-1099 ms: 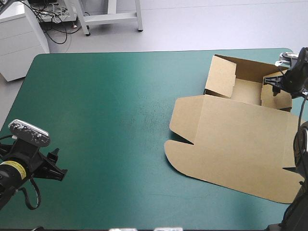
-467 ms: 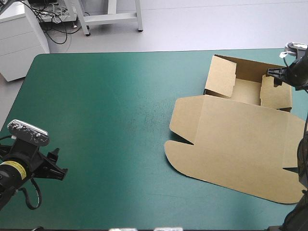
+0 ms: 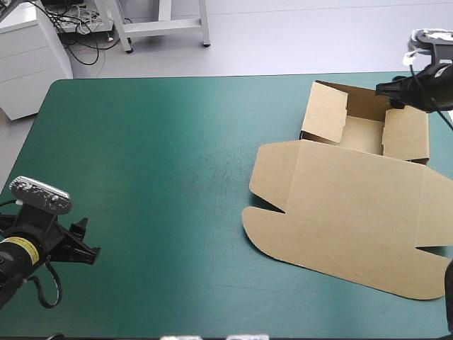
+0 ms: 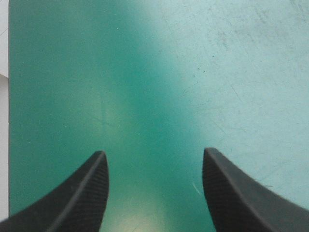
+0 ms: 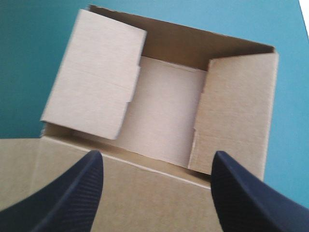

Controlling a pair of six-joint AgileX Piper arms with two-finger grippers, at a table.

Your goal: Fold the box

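Black fingers on both arms stand wide apart, gripping nothing. The right fingers (image 5: 72,193) hover over the open tray of the brown box (image 5: 164,116), which sits at the far right of the bench (image 3: 156,212) with its lid flat. The left fingers (image 4: 77,193) hang over bare teal-green cover (image 4: 145,72) at the near left, well apart from the box. A yellow label (image 3: 15,246) on the left wrist is too small to read.

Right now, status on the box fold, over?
Left end effector open over teal-green cover. Right end effector open over box. Walls up, lid flat. No obstruction seen.

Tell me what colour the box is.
The box is plain brown with no print, seen best in the high view.
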